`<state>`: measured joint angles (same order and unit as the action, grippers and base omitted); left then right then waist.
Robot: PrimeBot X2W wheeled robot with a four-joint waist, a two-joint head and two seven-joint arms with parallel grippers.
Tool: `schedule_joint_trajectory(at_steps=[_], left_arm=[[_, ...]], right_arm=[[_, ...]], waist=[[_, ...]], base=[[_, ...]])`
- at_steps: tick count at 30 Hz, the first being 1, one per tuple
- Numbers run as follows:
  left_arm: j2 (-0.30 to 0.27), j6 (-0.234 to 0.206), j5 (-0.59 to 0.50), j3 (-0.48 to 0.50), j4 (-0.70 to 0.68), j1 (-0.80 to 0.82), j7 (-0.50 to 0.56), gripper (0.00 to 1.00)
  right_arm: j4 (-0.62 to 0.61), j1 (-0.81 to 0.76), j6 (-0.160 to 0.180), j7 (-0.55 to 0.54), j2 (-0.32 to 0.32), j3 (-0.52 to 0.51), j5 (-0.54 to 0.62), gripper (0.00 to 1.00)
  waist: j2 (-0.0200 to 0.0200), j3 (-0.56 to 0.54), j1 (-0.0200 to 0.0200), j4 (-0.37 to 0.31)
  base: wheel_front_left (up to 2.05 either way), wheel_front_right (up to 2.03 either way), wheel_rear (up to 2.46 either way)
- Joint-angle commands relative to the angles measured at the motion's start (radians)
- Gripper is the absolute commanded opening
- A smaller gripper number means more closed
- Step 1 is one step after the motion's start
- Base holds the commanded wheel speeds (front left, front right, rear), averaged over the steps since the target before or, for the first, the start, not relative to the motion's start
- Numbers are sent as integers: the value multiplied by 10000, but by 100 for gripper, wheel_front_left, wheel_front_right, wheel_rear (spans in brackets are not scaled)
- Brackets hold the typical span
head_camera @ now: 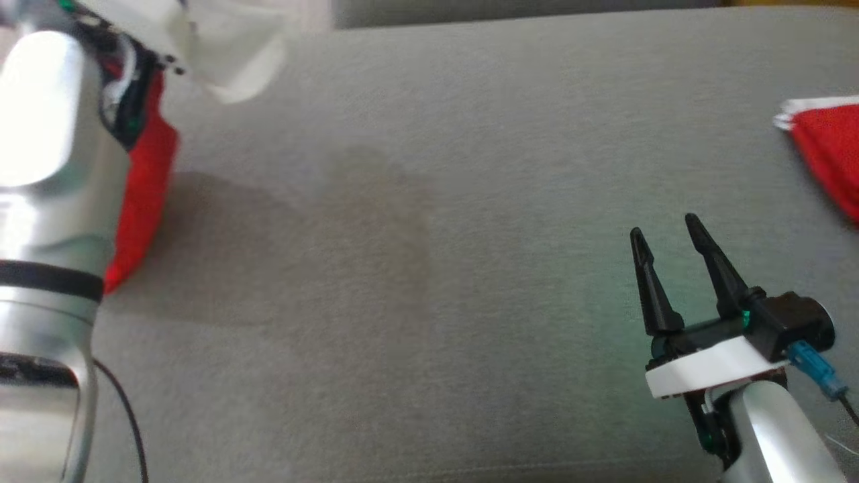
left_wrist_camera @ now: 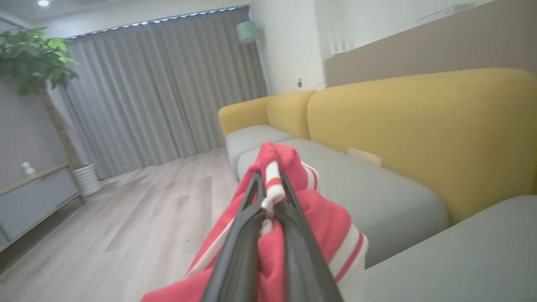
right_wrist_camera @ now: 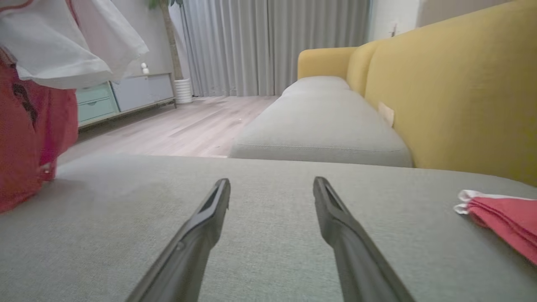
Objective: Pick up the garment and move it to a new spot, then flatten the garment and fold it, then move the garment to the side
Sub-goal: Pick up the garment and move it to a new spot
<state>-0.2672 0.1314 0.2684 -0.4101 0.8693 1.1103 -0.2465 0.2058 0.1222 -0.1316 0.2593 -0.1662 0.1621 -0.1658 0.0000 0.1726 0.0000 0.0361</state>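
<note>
Head view showed a grey sofa cushion point(head_camera: 429, 268) from above, with the red-and-white garment point(head_camera: 147, 181) hanging at its left edge beside the pale left forearm point(head_camera: 47, 168). Left wrist view showed the left gripper point(left_wrist_camera: 270, 184) with its two dark fingers pressed together on a bunched fold of the garment. The cloth drooped below them, its long axis running downward from the grip. A blurred white flap at the far left was probably part of the same garment. The right gripper point(head_camera: 663, 225) hovered at the near right, fingers apart and empty, well apart from the garment. Bare cushion lay between them, to the garment's right. A second folded red cloth point(head_camera: 829, 147) lay at the right edge.
</note>
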Motion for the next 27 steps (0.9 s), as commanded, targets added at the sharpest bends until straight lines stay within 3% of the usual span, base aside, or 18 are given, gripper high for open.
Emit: schedule_joint_trajectory(at_steps=[1, 7, 15, 21, 27], left_arm=[[-364, -10, 350, -121, -787, 224, 141, 0], [-386, -9, 1318, -1218, -2577, -137, 812, 0], [-201, -9, 1946, -1903, -4156, -303, 1496, 0], [151, -9, 2044, -2410, -4110, -699, 1818, 0], [743, -275, 2442, -2657, -2735, -2061, 1570, 0]], right_arm=[[-241, 87, 9, 24, 35, 191, 84, 100], [-255, 116, 9, 24, 235, 200, 132, 100], [-333, 194, 9, 24, 594, 259, 65, 100], [-462, 202, 9, 24, 771, 168, 28, 100], [-666, 292, 9, 24, 894, 12, 16, 100]], waist=[[0, -829, 0, -970], [0, -1225, 0, -2053], [0, -1199, 0, -3321], [0, -650, 0, -3693], [0, 144, 0, -3663]], base=[[0, 0, 0], [0, 0, 0], [0, 0, 0], [0, 0, 0], [0, 0, 0]])
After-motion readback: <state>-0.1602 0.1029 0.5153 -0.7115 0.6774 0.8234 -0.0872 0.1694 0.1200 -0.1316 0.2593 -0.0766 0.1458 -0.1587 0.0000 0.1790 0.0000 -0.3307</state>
